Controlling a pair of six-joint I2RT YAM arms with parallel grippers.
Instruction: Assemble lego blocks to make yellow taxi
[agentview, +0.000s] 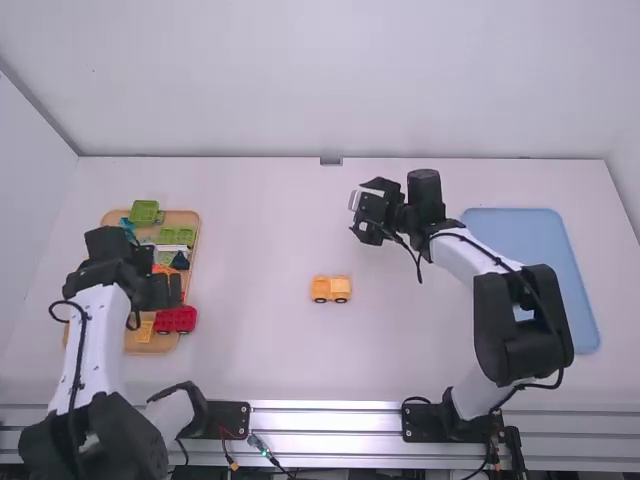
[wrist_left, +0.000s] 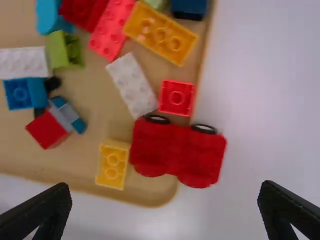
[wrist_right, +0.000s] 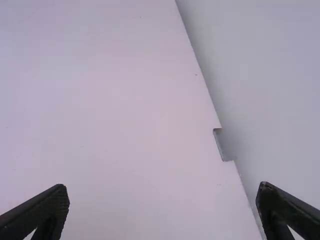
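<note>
On the middle of the desk (agentview: 260, 230) stands my taxi so far, a low yellow vehicle (agentview: 331, 289) on dark wheels. I judge the lower body made and the upper part, likely a roof, still to build. My left hand (wrist_left: 165, 200) is spread and empty over the wooden tray (wrist_left: 90, 192), where a yellow brick (wrist_left: 112, 167) and a longer yellow-orange brick (wrist_left: 160, 34) might serve next. My right hand (agentview: 364, 215) is parted too, beyond the taxi, holding nothing.

Two trays (agentview: 515, 228), one yellow car (agentview: 331, 289)
</note>
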